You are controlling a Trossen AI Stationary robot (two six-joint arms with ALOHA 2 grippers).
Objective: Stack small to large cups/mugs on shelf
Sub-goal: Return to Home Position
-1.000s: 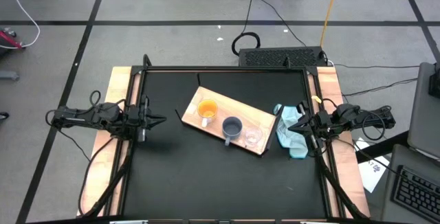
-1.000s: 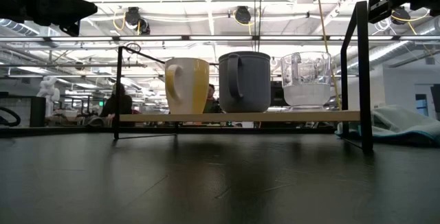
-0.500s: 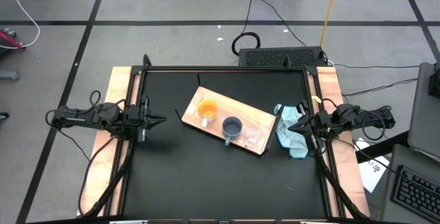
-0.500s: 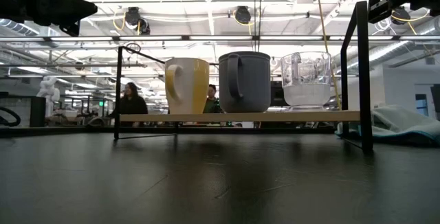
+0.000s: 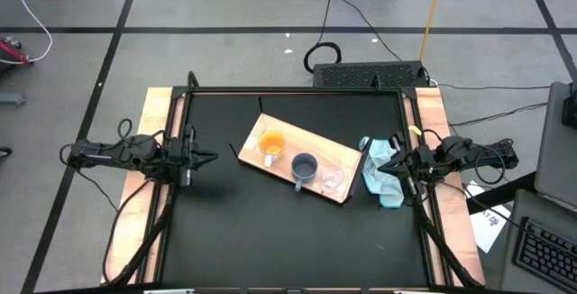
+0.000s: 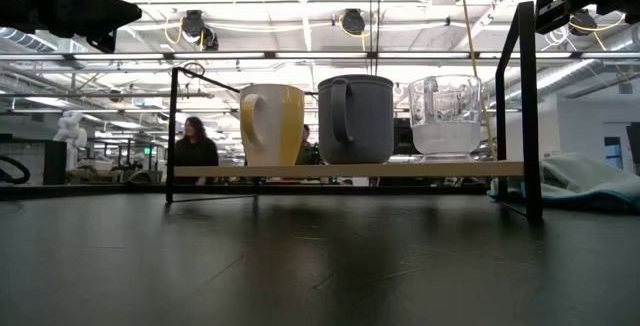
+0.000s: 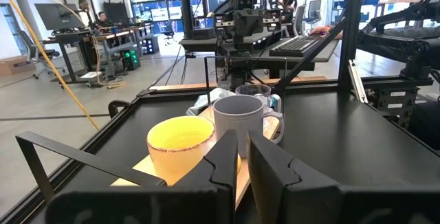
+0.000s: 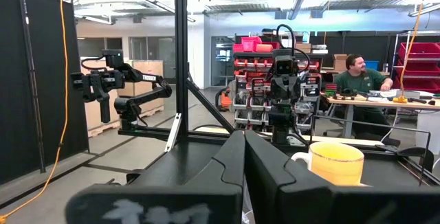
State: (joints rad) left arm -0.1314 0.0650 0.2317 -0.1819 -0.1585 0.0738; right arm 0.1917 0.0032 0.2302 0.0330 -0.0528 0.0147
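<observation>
A yellow-and-white mug, a grey-blue mug and a clear glass cup stand upright in a row on the light-wood shelf, which stands on thin black legs mid-table. In the low view they show as mug, mug and cup on the board. My left gripper hangs at the table's left edge, shut and empty; its wrist view shows its fingers. My right gripper hangs at the right edge over a cloth, shut and empty; its wrist view shows its fingers.
A light blue cloth lies crumpled at the table's right edge, below my right gripper. The black tabletop lies bare in front of the shelf. A black frame rims the table. People show in the room behind.
</observation>
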